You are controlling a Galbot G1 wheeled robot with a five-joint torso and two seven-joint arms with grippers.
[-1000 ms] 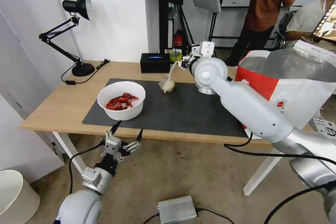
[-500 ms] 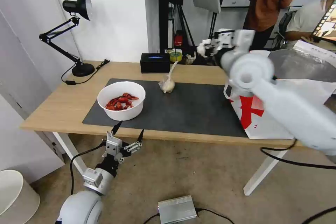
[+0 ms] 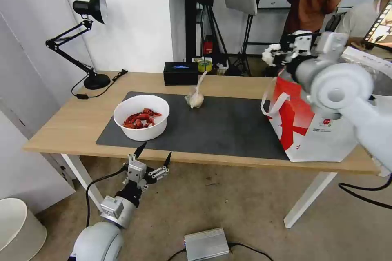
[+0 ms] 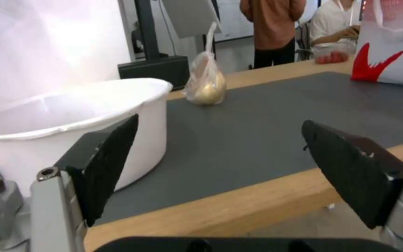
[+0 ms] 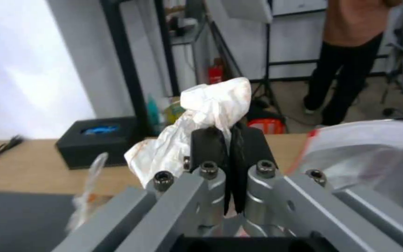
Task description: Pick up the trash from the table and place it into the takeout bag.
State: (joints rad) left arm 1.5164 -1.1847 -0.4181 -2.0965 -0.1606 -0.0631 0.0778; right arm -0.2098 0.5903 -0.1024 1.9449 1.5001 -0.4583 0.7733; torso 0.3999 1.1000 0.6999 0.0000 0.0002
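Observation:
My right gripper (image 3: 277, 54) is shut on a crumpled white tissue (image 3: 268, 54), held in the air above the near-left rim of the takeout bag (image 3: 295, 124). The right wrist view shows the jaws pinched together on the tissue (image 5: 208, 108). The white bag with its red panel stands on the table (image 3: 69, 124) at the right. A white bowl (image 3: 141, 116) of red shells sits on the dark mat (image 3: 220, 126). A small knotted clear bag (image 3: 195, 98) lies behind it. My left gripper (image 3: 154, 151) is held open just in front of the table's front edge, facing the bowl (image 4: 71, 122).
A black desk lamp (image 3: 87, 28) stands at the far left corner, and a black box (image 3: 181, 73) at the back edge. A clear tray with red scraps (image 4: 331, 55) shows beside the bag. A silver box (image 3: 206, 243) lies on the floor.
My right arm has swung to the right with the tissue, from over the mat's far edge to above the bag. The bag now stands upright. The left gripper has barely shifted.

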